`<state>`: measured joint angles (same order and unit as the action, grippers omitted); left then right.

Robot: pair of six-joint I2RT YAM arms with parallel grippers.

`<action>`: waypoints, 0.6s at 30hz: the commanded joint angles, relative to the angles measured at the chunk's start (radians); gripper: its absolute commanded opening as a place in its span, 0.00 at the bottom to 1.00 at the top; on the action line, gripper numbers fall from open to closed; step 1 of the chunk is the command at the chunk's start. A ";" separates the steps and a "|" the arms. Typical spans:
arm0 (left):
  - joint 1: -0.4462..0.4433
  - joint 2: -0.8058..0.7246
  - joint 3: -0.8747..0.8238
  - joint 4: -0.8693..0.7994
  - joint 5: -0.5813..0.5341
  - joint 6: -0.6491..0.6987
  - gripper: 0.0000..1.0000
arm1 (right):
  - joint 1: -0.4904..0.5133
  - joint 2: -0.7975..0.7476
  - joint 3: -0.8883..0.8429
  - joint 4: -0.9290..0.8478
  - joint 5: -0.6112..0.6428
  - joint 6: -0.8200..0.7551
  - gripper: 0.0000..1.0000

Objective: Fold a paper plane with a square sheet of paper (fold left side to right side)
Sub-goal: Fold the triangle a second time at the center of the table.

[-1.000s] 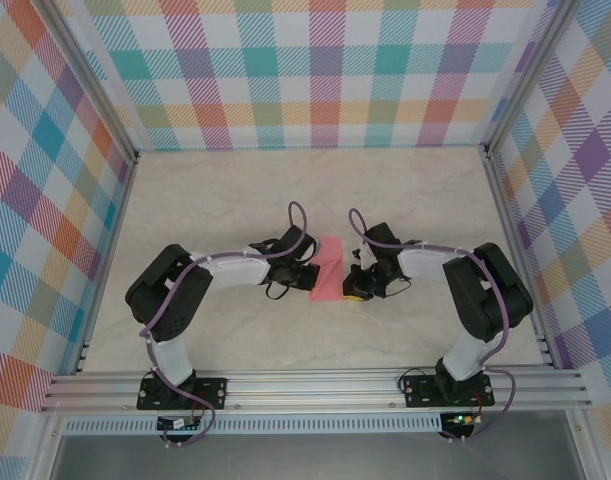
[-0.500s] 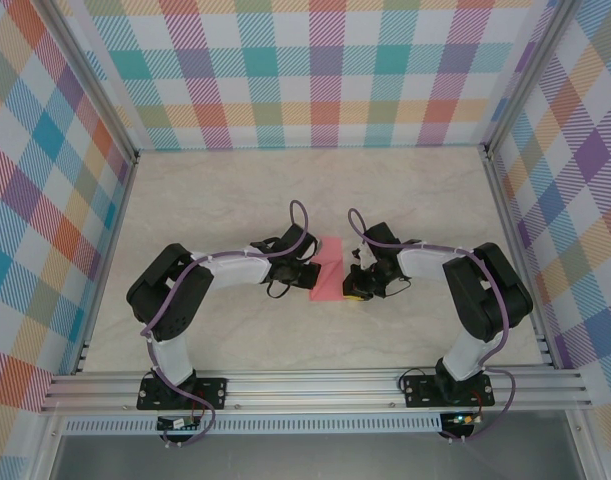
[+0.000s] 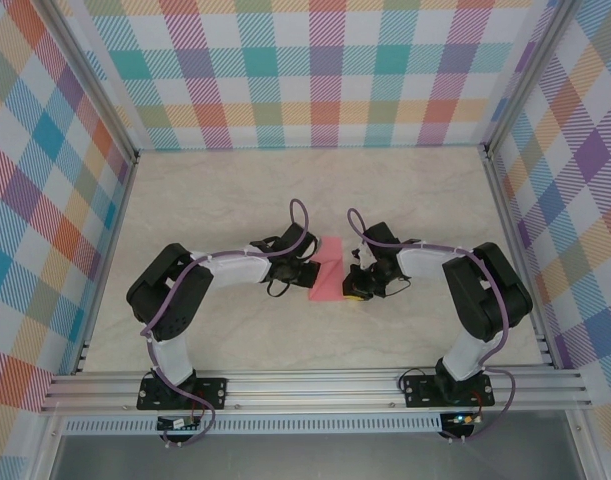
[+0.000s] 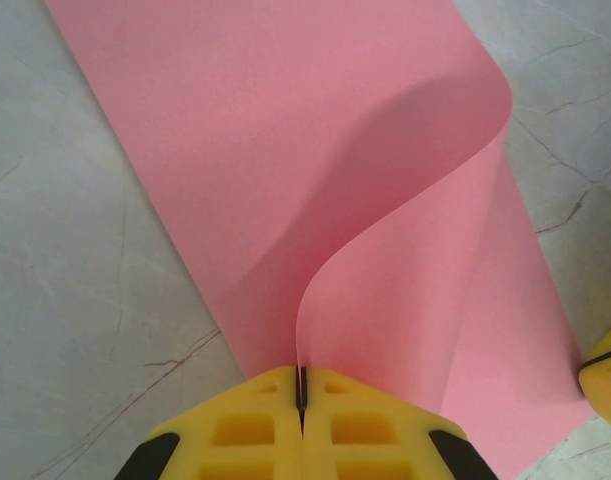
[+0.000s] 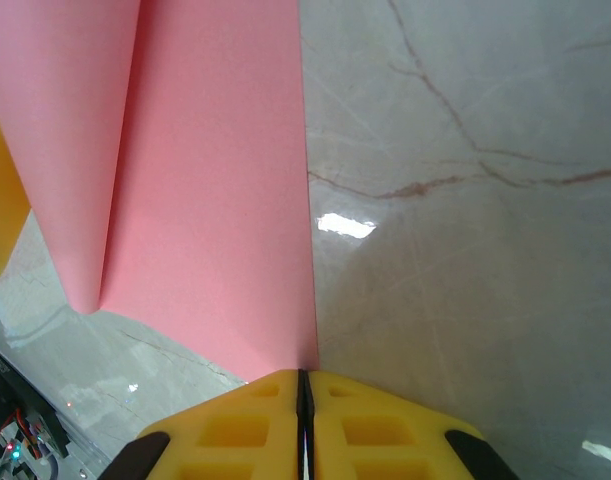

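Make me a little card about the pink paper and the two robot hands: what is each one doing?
paper: square sheet of paper, pink, one edge lifted and curling over the rest
left gripper: shut on the lifted edge
right gripper: slightly open, at a corner lying on the table
bend: rounded, not pressed flat

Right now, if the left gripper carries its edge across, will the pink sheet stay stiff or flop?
Probably floppy: the square sheet of paper curls in a soft loop from the left gripper, which pinches one edge. It looks light, so it may slide on the smooth table unless pinned. Being so thin, it likely creases easily.
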<state>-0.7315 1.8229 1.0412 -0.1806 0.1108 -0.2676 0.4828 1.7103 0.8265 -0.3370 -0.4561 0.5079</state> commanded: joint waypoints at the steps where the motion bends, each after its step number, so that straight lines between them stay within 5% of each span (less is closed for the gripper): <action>1: 0.011 0.009 0.022 -0.004 -0.014 0.016 0.05 | 0.010 0.045 -0.015 -0.085 0.080 -0.024 0.11; 18: 0.011 0.019 0.020 -0.010 -0.029 0.019 0.05 | 0.012 0.046 -0.014 -0.091 0.083 -0.025 0.11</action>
<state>-0.7315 1.8309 1.0439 -0.1806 0.1055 -0.2646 0.4847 1.7123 0.8307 -0.3435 -0.4530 0.5076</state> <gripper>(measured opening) 0.053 0.109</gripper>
